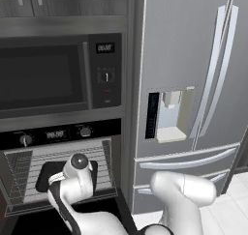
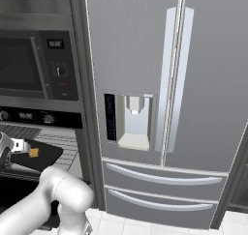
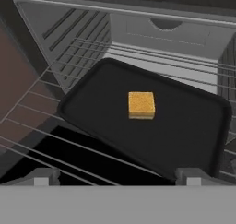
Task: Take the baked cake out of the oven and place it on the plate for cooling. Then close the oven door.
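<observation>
Fingers spread wide on the gripper (image 3: 115,177), holding nothing, at the hand view's bottom. Mid-frame, the cake (image 3: 141,104) sits on a black tray (image 3: 184,131) on the oven's (image 1: 60,132) rack. Likely light and crumbly; pinch its side faces gently.

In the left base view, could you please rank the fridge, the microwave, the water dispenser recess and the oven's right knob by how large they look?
1. Fridge
2. Microwave
3. Water dispenser recess
4. Oven's right knob

The differences are plain, so nearness to the camera does not blur the order.
</observation>
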